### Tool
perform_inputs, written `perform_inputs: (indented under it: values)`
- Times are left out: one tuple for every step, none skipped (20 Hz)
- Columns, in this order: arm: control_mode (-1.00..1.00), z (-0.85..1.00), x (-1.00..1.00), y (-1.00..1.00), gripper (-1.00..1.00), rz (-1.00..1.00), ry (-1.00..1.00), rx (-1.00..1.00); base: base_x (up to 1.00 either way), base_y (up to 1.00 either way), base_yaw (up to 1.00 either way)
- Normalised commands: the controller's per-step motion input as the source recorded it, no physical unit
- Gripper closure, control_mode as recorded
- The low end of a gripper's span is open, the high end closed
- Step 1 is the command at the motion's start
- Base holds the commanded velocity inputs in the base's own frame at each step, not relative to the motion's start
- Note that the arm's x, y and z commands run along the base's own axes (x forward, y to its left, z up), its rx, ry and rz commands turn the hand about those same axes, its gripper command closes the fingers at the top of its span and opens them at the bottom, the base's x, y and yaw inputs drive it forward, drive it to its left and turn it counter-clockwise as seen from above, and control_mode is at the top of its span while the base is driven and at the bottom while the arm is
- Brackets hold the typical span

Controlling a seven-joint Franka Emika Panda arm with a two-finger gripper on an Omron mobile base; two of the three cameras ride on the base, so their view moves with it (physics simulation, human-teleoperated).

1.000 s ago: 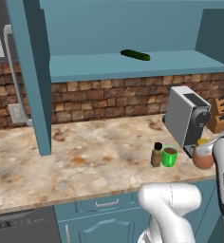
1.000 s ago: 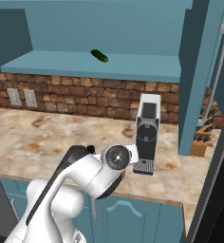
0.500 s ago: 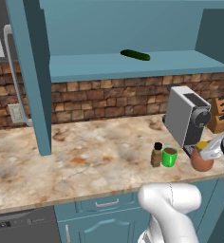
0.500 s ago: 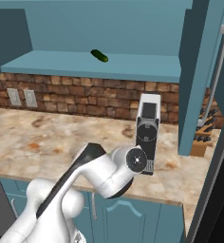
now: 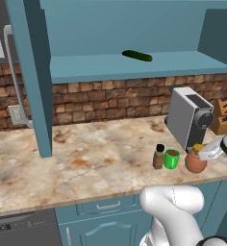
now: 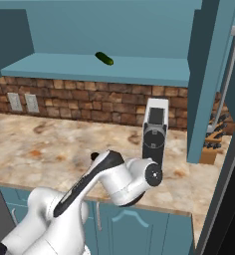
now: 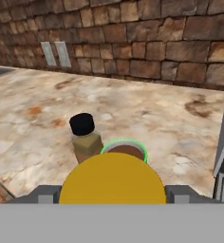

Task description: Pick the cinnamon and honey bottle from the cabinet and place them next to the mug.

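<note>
honey bottle (image 5: 195,162) is held above the table (image 5: 86,163) just right of the mug (image 5: 171,158), cinnamon (image 5: 158,156) on the mug's left; jaws clamp its neck, presumably because release is still pending.

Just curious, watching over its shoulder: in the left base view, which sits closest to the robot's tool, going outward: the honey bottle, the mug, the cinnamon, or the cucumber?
1. Honey bottle, right at the tool.
2. Mug, just left of the bottle.
3. Cinnamon, left of the mug.
4. Cucumber, up on the cabinet shelf.
</note>
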Motion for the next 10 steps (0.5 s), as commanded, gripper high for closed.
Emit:
perform_inputs:
  values:
    - [-1.0,-0.24,0.01,-0.34,1.0,0.0,0.0,0.02,0.0,0.0,0.0]
    - [-1.0,-0.12,0.0,-0.38,1.0,0.0,0.0,0.0,0.0,0.0,0.0]
    - [-1.0,-0.09,0.0,-0.39,1.0,0.0,0.0,0.0,0.0,0.0,0.0]
    - [-1.0,-0.06,0.0,-0.33,1.0,0.0,0.0,0.0,0.0,0.0,0.0]
    - [-1.0,-0.05,0.06,-0.31,1.0,0.0,0.0,0.0,0.0,0.0,0.0]
    - [-1.0,-0.04,0.11,-0.3,1.0,0.0,0.0,0.0,0.0,0.0,0.0]
    - [-1.0,-0.03,0.19,-0.26,1.0,0.0,0.0,0.0,0.0,0.0,0.0]
    - [-1.0,0.0,0.24,-0.14,1.0,0.0,0.0,0.0,0.0,0.0,0.0]
    - [-1.0,-0.01,0.28,-0.06,1.0,0.0,0.0,0.0,0.0,0.0,0.0]
    - [-1.0,-0.03,0.28,-0.04,1.0,0.0,0.0,0.0,0.0,0.0,0.0]
